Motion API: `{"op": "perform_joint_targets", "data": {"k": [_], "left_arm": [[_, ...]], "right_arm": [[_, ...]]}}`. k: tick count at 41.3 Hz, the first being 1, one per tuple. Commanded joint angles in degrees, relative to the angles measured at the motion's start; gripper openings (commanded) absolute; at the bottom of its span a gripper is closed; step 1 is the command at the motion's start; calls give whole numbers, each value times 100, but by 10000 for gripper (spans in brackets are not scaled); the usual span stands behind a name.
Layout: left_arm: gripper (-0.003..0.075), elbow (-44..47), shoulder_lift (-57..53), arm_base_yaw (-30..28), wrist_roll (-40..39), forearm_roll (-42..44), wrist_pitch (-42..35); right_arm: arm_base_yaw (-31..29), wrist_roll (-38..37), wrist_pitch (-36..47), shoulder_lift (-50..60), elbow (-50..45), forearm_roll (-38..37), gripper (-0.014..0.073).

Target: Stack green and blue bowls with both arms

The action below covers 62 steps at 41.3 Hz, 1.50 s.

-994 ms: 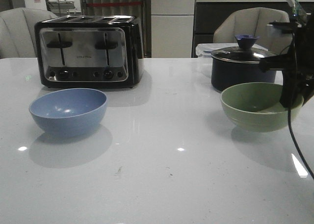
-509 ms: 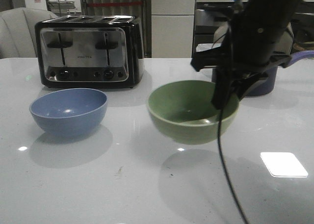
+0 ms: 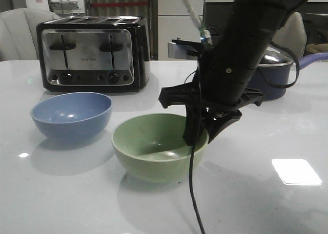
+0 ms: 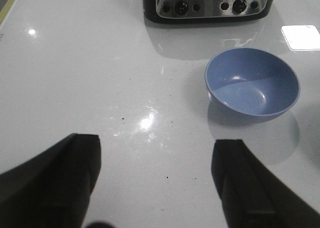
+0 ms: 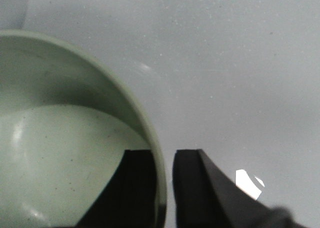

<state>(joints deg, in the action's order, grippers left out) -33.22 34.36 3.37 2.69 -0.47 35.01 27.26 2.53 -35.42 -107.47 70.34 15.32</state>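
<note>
The green bowl (image 3: 159,146), its rim between the right gripper (image 5: 162,188)'s opening fingers, should stay level while the wide-open left gripper (image 4: 155,183) reaches the blue bowl (image 4: 252,83) ahead of it.

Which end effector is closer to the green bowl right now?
Right. The right end effector is releasing the green bowl's rim; the left end effector hangs open near the blue bowl.
</note>
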Motion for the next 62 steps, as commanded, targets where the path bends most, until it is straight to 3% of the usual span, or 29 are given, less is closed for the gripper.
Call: {"op": "perform_joint_targets", "data": {"k": [1, 10, 22, 43, 62], "left_arm": [[527, -167, 42, -2, 6, -27, -445], [527, -167, 42, -2, 6, -27, -445], [527, -167, 42, -2, 6, -27, -445], [527, -167, 51, -2, 6, -51, -445], [529, -646, 1472, 737, 135, -128, -376]], "right_arm": [[-4, 80, 251, 333, 113, 62, 410], [13, 592, 281, 985, 3, 49, 425], [111, 1372, 479, 2743, -1242, 43, 425], [111, 1406, 614, 5581, -3182, -150, 425], [111, 1406, 594, 5983, -3418, -155, 425]]}}
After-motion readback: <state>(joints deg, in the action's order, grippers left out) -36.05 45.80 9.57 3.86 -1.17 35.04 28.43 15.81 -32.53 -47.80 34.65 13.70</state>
